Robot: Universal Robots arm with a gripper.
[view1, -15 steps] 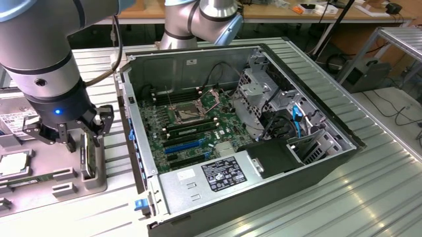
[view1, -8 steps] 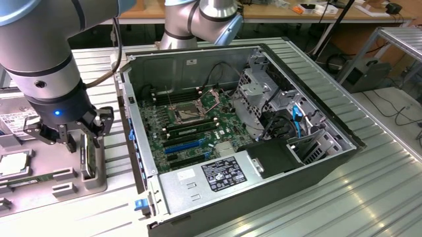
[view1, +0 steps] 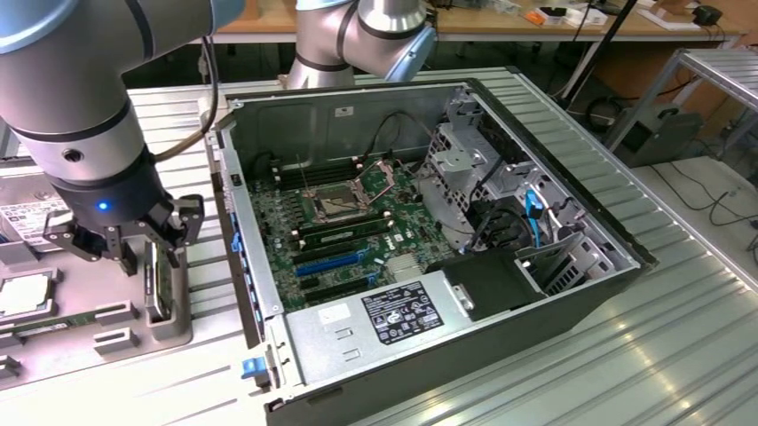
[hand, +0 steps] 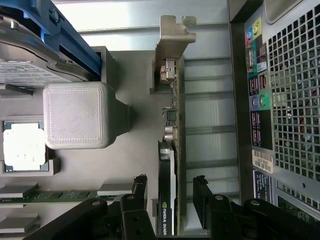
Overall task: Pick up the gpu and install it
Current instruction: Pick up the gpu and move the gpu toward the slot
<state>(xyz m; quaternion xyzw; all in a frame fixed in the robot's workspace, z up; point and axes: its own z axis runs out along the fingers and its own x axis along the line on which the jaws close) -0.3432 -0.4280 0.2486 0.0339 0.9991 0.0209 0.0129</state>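
On the exterior view my gripper hangs low over the grey parts tray, beside the open computer case. On the wrist view the gpu stands on edge in its tray slot, with the fingers spread either side of it, not pinching.

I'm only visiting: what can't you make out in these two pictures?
- Wrist view: the gpu stands edge-on, so its flat faces are hidden; one end is cut off by the picture's edge.
- Exterior view: the end effector covers part of the gpu.
- Exterior view: the print on the power supply label is too small to read.
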